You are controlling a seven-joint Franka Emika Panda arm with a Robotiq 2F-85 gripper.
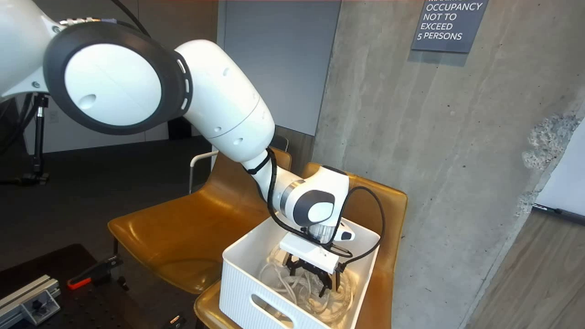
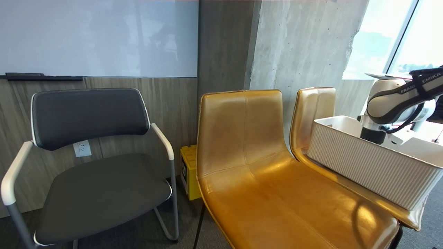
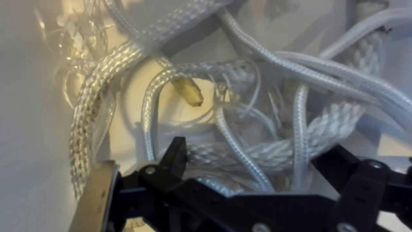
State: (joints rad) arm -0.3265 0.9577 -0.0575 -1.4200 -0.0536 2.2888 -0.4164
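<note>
My black gripper (image 1: 311, 274) reaches down inside a white ribbed bin (image 1: 244, 285). In the wrist view the gripper (image 3: 252, 153) has its fingers wide apart, with nothing clamped between them. Thick braided whitish rope (image 3: 82, 129) and thinner pale cords (image 3: 299, 122) lie tangled in the bin. Part of the rope and some cords pass below or between the fingers; whether they touch is unclear. A yellowish cord end (image 3: 190, 93) and clear crinkled plastic (image 3: 83, 38) lie close by. In an exterior view the bin wall (image 2: 367, 169) hides the fingers.
The bin stands on a tan leather chair (image 1: 388, 256); another tan chair (image 1: 183, 228) is beside it. A concrete wall (image 1: 457, 137) rises behind. A dark table with a metal profile (image 1: 29, 301) and a red-black clamp (image 1: 93, 274) is at the front. A grey chair (image 2: 104, 193) stands farther off.
</note>
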